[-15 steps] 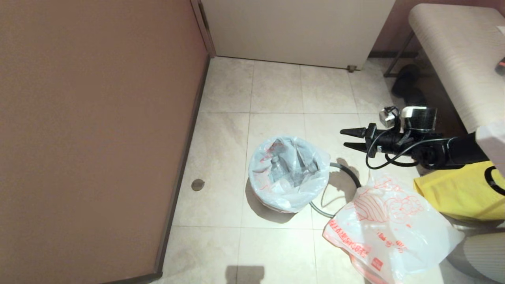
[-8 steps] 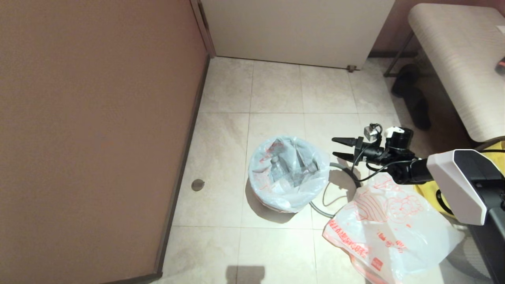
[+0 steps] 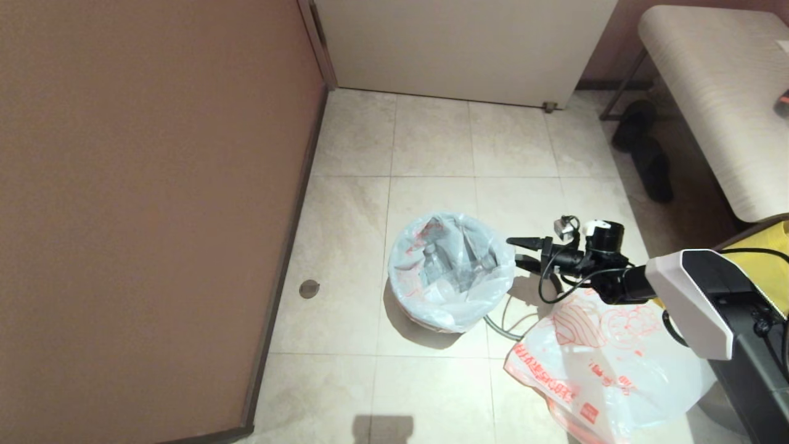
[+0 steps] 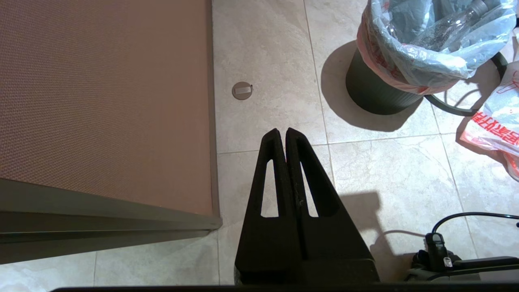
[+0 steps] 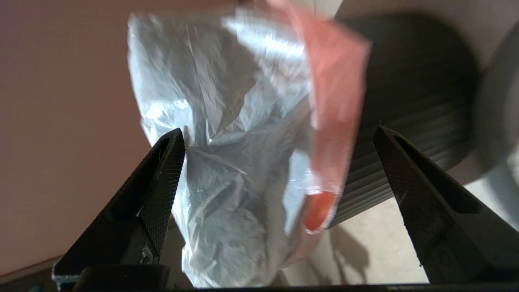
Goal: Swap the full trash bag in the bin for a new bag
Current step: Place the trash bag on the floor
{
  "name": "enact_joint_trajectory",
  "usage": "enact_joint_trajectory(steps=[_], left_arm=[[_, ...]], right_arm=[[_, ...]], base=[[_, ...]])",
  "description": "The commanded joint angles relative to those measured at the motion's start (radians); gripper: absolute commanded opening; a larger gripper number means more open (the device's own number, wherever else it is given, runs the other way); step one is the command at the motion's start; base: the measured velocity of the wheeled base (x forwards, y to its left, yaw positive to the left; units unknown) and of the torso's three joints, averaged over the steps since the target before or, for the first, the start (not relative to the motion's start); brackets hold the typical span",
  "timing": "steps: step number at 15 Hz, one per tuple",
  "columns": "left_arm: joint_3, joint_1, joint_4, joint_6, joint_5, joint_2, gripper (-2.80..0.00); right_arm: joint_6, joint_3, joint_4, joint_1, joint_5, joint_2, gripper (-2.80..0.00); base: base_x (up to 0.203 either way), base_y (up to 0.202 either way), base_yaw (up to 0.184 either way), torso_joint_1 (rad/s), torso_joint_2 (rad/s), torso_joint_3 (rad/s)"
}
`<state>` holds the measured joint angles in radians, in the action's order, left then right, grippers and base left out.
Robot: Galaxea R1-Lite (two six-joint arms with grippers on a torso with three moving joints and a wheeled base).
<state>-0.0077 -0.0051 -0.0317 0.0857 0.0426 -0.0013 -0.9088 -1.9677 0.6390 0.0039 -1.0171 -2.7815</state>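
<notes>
The full trash bag (image 3: 450, 271), thin white plastic with faint red print and bottles inside, lines the small black bin (image 4: 373, 93) on the tiled floor. My right gripper (image 3: 513, 253) hovers open at the bag's right edge. In the right wrist view the bag's crumpled plastic (image 5: 227, 142) and a pink-red handle (image 5: 336, 101) show between the wide-apart fingers, with the ribbed bin wall (image 5: 405, 101) behind. The new bag (image 3: 604, 357), with an orange-red cartoon, lies flat on the floor to the right. My left gripper (image 4: 282, 132) is shut and empty, parked above the floor.
The grey ring rim (image 3: 499, 330) lies on the floor between the bin and the new bag. A brown partition (image 3: 154, 216) runs along the left and a white door (image 3: 462, 49) closes the back. On the right are a bench (image 3: 715, 92), black shoes (image 3: 641, 148) and a yellow bag (image 3: 758, 246).
My right arm has come down and leftward from beside the bench to the bag's right edge. Its fingers have spread wider.
</notes>
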Motion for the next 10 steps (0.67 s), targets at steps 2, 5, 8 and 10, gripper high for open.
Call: enact_joint_trajectory(steps=[2,5,8,10], left_arm=[[0.000,0.000,0.000,0.001,0.000,0.001,-2.80],[0.000,0.000,0.000,0.000,0.000,0.001,-2.80],[0.000,-0.001,0.000,0.001,0.000,0.001,-2.80],[0.000,-0.001,0.000,0.000,0.000,0.001,-2.80]], right_arm=[[-0.046,0.001,-0.018,0.047,-0.006,0.002,0.00],[-0.216,0.002,0.154,0.049,-0.006,0.025,0.00],[-0.549,0.014,0.527,0.008,-0.006,0.028,0.00],[-0.792,0.017,0.735,-0.012,-0.001,0.032,0.00]], base=[[0.000,0.000,0.000,0.000,0.00,0.000],[0.000,0.000,0.000,0.000,0.00,0.000],[0.000,0.000,0.000,0.000,0.00,0.000],[0.000,0.000,0.000,0.000,0.00,0.000]])
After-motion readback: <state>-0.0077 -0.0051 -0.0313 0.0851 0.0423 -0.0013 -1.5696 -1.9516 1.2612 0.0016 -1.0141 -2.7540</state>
